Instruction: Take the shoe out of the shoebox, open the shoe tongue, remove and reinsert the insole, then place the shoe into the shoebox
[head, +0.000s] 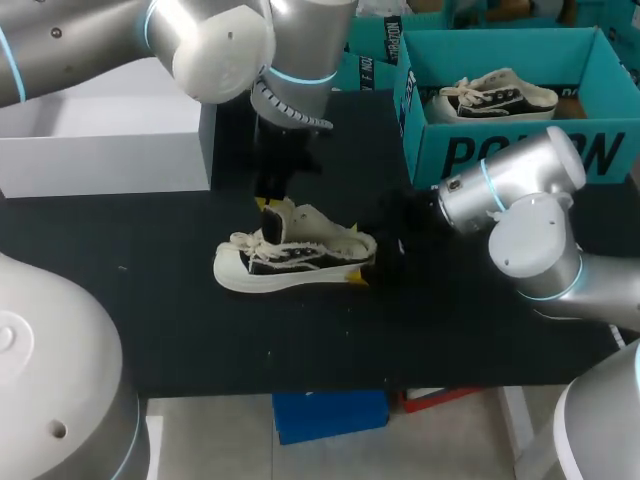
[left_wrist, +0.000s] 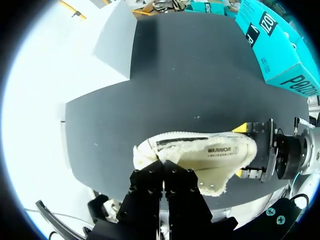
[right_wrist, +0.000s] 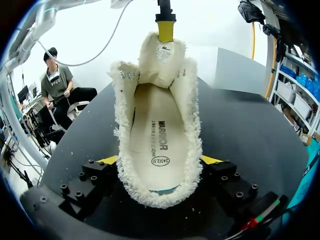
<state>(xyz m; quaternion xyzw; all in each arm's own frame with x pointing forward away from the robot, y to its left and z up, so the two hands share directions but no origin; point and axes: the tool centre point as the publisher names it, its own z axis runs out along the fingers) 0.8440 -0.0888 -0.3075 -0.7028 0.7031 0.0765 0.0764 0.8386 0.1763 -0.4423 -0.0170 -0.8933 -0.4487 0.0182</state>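
- Right wrist view shows the right end effector (right_wrist: 160, 161) clamped on the heel of the shoe (right_wrist: 192, 130), one yellow tip on each side. If that squeeze is too light, the heel may slide out once the tongue is pulled.
- At the tongue (right_wrist: 162, 55), the left end effector (left_wrist: 163, 170) has its fingers drawn together on the upper edge, holding it raised from the opening. The bite looks shallow, so the fabric may slip free and fall back over the insole (right_wrist: 157, 135).
- A harder pull could lift the toe off the counter (head: 150, 300) or twist the shoe in the heel grip. The shoe lies on the counter between the two arms, outside the shoebox (head: 520, 155).
- Deep inside, the insole lies flat. Reaching it means freeing one end effector, and the shoe may then tip.
- Inside the shoebox sits another shoe (head: 495, 97), so room for the return looks tight.
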